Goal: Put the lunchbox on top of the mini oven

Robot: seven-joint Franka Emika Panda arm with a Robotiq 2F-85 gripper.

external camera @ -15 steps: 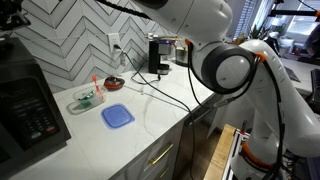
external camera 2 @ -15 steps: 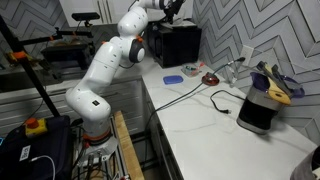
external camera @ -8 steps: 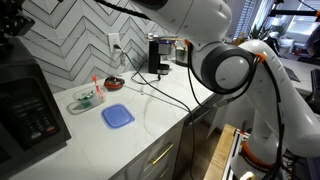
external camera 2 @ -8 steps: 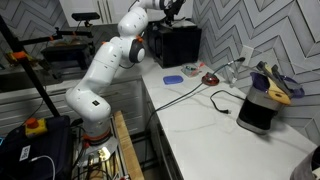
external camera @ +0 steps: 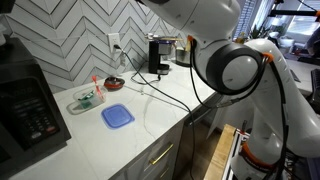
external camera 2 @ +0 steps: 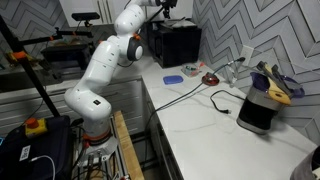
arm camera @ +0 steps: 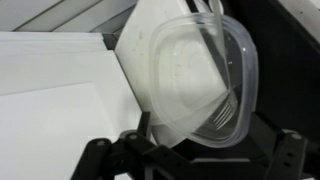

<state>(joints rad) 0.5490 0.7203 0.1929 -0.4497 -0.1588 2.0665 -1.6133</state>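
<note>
The arm has risen a touch since a moment ago, its gripper (external camera 2: 162, 6) now at the top edge above the big, black, box-shaped mini oven (external camera 2: 175, 45) at the counter's far end. In the wrist view the jaws are open, just short of the clear, round-cornered plastic lunchbox (arm camera: 195, 75), apparently set down on the oven's flat top; its thin, glossy wall looks slippery.

Clear glossy plastic lunchbox (arm camera: 200, 80), smooth white marbled counter (external camera: 135, 140)

mini oven (external camera: 25, 105) cropped L, lunchbox (arm camera: 195, 80) blurry
</note>
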